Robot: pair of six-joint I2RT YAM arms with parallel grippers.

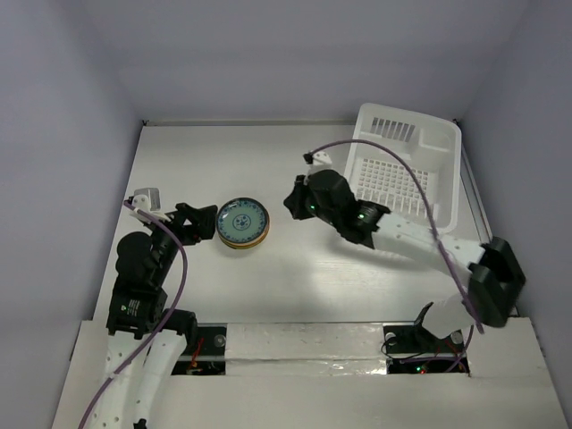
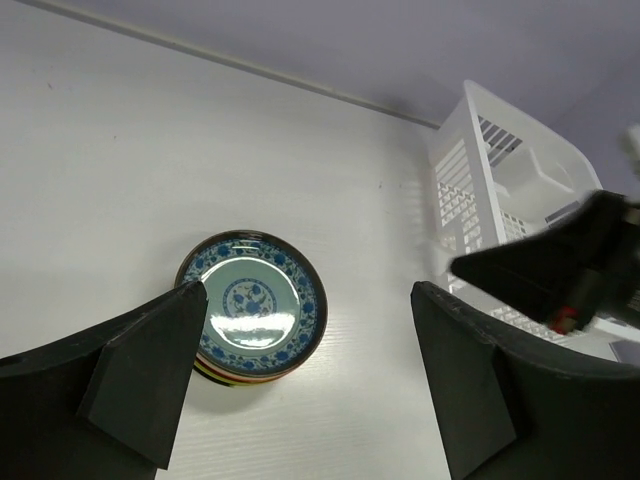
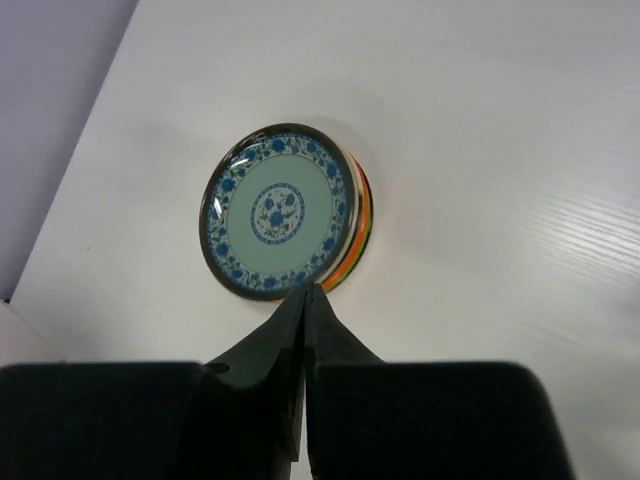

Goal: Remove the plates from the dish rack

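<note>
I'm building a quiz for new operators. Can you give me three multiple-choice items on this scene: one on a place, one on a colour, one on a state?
1. Where is the stack of plates?
A. Inside the dish rack
B. On the table, left of the dish rack
C. Held in a gripper

2. What colour is the top plate?
A. Teal with a blue pattern
B. Plain black
C. Plain cream

3. How is the left gripper?
A. Open, holding nothing
B. Shut on a plate
C. Shut, empty

Answers:
1. B, the stack rests on bare tabletop.
2. A, blue flowers ring a teal centre.
3. A, its fingers stand wide apart.
</note>
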